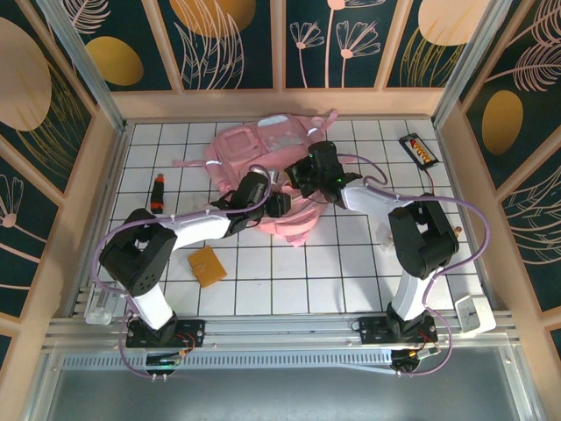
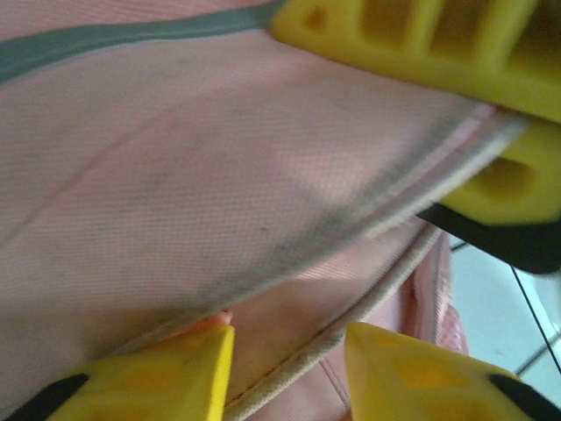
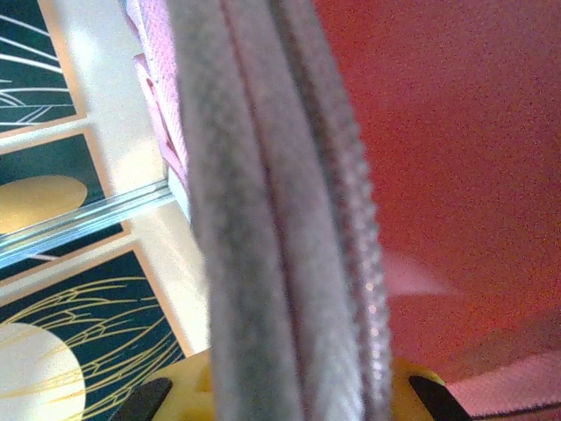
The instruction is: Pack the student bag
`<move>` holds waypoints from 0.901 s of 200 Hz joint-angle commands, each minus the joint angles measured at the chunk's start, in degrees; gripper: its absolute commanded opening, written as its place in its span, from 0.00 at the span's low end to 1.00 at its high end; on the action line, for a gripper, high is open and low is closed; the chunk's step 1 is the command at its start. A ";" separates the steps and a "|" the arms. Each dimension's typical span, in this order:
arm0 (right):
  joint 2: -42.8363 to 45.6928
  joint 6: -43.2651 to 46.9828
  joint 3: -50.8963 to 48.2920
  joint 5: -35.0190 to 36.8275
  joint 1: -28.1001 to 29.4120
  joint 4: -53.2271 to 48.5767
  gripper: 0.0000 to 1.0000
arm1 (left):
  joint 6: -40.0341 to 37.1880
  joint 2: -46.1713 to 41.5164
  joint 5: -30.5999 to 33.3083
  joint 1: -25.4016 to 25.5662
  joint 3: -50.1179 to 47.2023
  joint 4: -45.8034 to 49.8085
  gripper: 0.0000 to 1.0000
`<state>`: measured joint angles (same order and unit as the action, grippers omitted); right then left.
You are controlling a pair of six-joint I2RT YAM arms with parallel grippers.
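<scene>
Bag point(image 1: 238, 147) lies at mid-table towards the back wall. Right gripper point(image 3: 298, 393) is clamped on its zip edge, apparently lifting it to hold the mouth open. Left gripper point(image 2: 289, 346), fingers partly apart, straddles a lower seam without visibly pinching it. Orange pad point(image 1: 206, 266) and pen point(image 1: 159, 191) lie nearby, probably to go in.

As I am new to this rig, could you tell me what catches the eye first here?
The pink bag at the back middle of the table, with the left arm and right arm reaching onto it. Up close, the right fingers pinch its edge. A marker lies to its left.
</scene>
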<state>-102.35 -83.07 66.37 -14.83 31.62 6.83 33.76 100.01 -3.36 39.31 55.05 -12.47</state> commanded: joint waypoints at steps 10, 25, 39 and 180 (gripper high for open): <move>3.60 -0.95 1.95 -4.63 2.02 1.39 0.00 | 3.05 2.04 14.51 -2.08 0.32 6.70 0.40; 3.78 -0.67 1.62 -4.80 1.62 0.99 0.00 | 2.92 -0.16 15.06 -2.04 0.32 7.20 0.47; 3.74 -0.90 1.23 -5.20 1.48 1.22 0.00 | 2.88 -2.27 15.12 -2.04 0.29 8.50 0.48; 2.93 -2.10 2.72 -6.28 4.93 1.35 0.00 | -2.55 0.64 14.60 -2.05 5.47 4.09 0.38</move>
<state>-102.37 -84.58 66.83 -14.74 32.36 7.55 35.20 99.02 6.76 38.89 57.74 -1.69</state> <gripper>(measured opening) 0.085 0.440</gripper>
